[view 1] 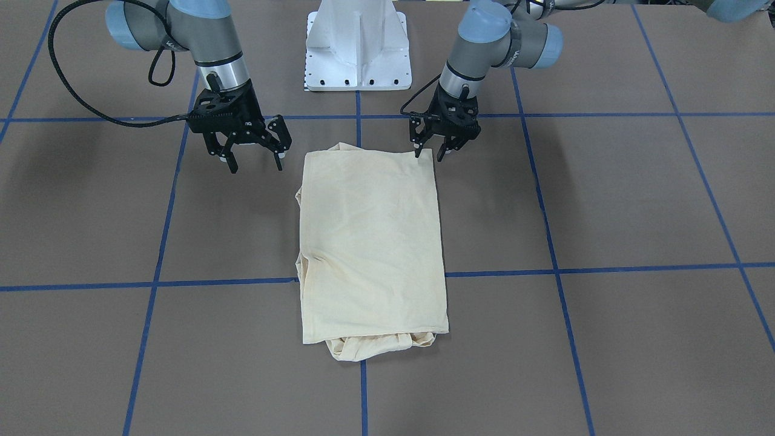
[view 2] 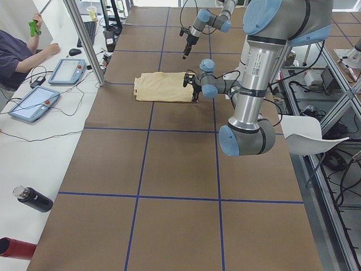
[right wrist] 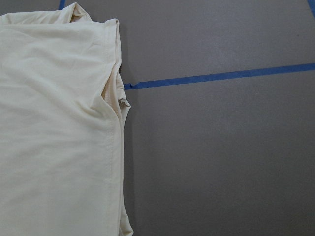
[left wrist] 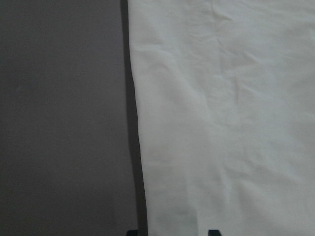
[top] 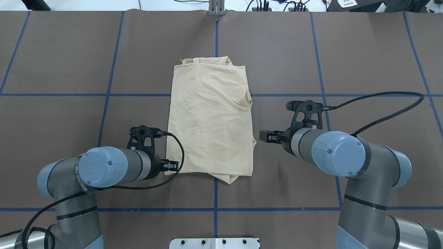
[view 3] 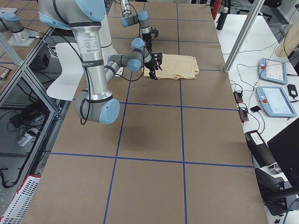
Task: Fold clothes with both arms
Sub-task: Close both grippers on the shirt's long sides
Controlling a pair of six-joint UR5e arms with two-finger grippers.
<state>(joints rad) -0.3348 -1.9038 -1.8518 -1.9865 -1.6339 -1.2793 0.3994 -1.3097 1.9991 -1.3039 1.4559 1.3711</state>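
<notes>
One folded shirt (view 1: 369,230) lies in front of the base (view 1: 358,48), its long axis running straight away from it, bunched end farthest. The left gripper (view 1: 429,155), fingers parted, straddles the shirt corner nearest the base, clasping nothing. The right gripper (view 1: 255,165) hangs spread wide, empty, off the other base-side corner.

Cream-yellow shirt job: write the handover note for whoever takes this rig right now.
The left black two-finger gripper is open at the robot-side corner of the pale cream-yellow long-sleeved shirt, holding nothing; contact unclear.
The right black two-finger gripper is open over the brown table, beside the other robot-side corner and clear of the fabric.
The shirt lies flat mid-table as a narrow rectangle, sleeves tucked in, print hidden.
Done: the side folds.
Left: probably the end-over-end fold. The bunched fabric poking out at the far end may need tidying.
</notes>
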